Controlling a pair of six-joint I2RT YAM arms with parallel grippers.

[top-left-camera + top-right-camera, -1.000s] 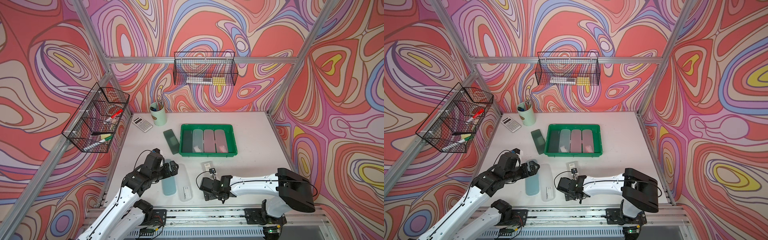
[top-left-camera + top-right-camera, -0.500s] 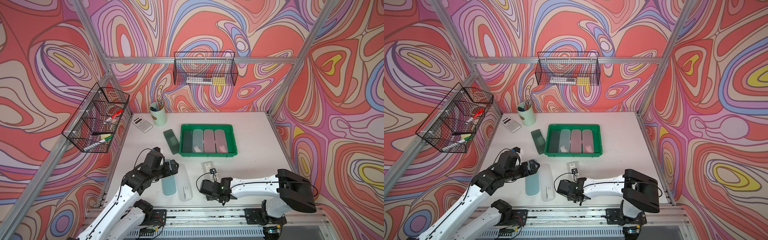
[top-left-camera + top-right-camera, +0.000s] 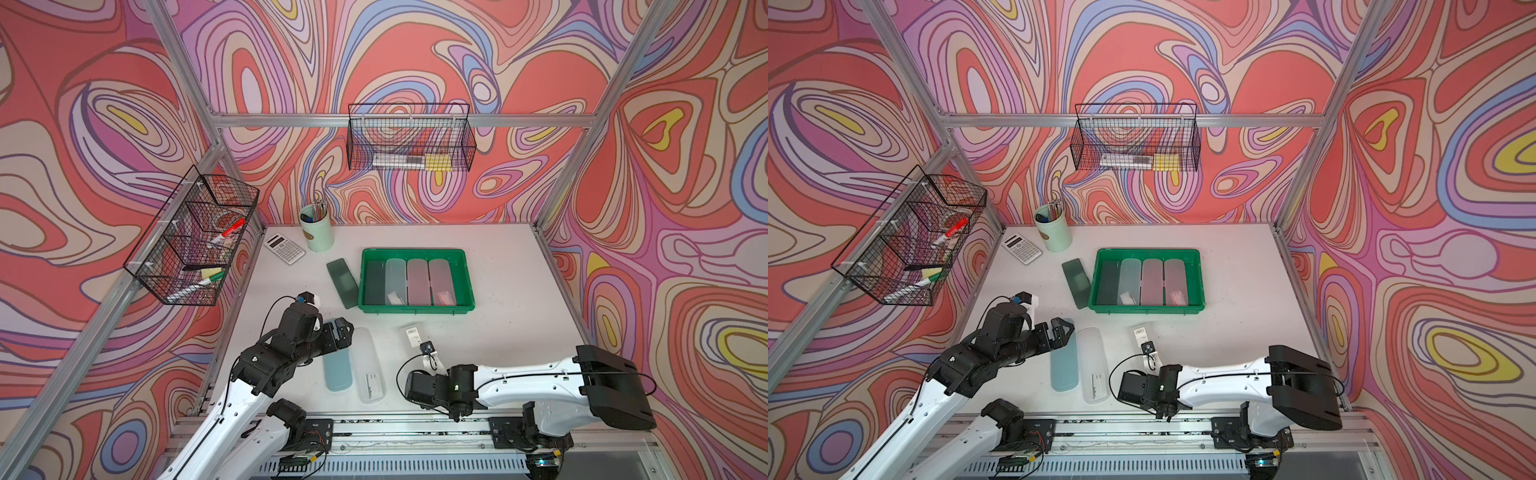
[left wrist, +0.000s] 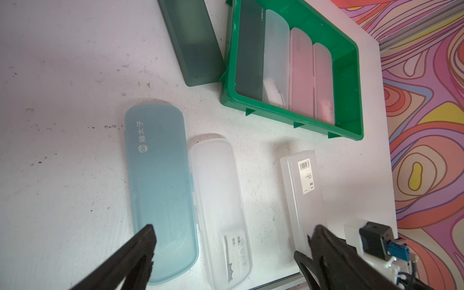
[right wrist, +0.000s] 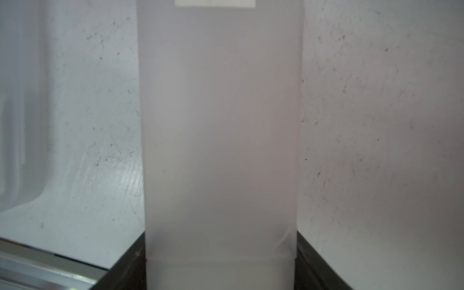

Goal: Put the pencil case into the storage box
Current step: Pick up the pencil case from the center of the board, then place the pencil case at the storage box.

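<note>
Between the closed fingers (image 5: 130, 271) of the right gripper (image 5: 221, 251) sits the frosted pencil case (image 5: 221, 125), low over the scuffed white table (image 5: 376, 125), with the green storage box (image 3: 417, 308) well beyond the fingertips. The left gripper (image 4: 233, 229) hangs open above a blue case (image 4: 160, 190); swirl-patterned walls (image 3: 415, 62) surround.

storage box (image 3: 415, 252): four cases (image 3: 396, 282) inside (side by side) | labelled pencil case (image 3: 412, 336): outside, near box's front rim
</note>
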